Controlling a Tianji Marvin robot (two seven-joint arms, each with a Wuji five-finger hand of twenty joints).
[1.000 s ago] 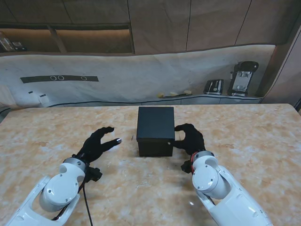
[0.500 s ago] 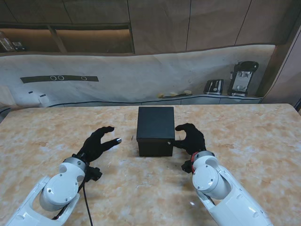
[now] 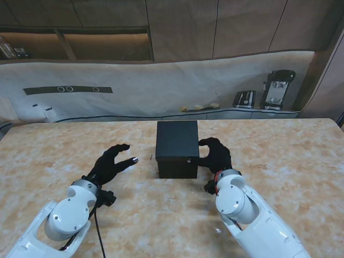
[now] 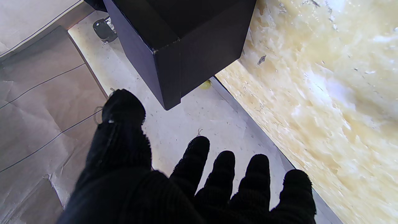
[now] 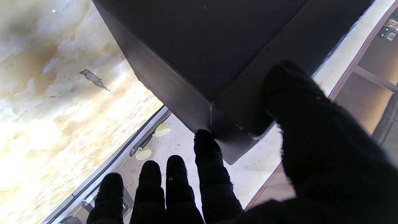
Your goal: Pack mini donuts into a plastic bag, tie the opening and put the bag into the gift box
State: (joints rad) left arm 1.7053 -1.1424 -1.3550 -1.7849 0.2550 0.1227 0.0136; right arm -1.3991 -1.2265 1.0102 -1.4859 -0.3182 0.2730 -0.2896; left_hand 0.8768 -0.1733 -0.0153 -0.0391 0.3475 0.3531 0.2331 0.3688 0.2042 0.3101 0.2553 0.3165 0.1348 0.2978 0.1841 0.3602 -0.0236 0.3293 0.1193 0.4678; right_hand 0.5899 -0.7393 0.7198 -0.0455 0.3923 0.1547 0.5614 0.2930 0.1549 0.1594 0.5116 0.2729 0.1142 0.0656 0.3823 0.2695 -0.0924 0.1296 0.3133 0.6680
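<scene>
The black gift box [image 3: 177, 148] stands shut in the middle of the marble table [image 3: 279, 156]. My right hand [image 3: 216, 155] is against its right side, fingers spread. In the right wrist view the thumb [image 5: 298, 102] lies on one face of the box [image 5: 217, 40] and the index fingertip [image 5: 203, 140] touches its corner edge. My left hand [image 3: 112, 163] rests open a short way to the box's left, apart from it; its wrist view shows the box [image 4: 186, 40] beyond the spread fingers [image 4: 224, 174]. No donuts or plastic bag are in view.
Beyond the table's far edge runs a low ledge with small yellowish items [image 3: 199, 107] and two appliances [image 3: 244, 99] [image 3: 277, 89]. A black cable [image 3: 99, 226] hangs by my left wrist.
My right hand has pressed a little leftward against the box, and the box has shifted slightly left. The left hand has not moved.
</scene>
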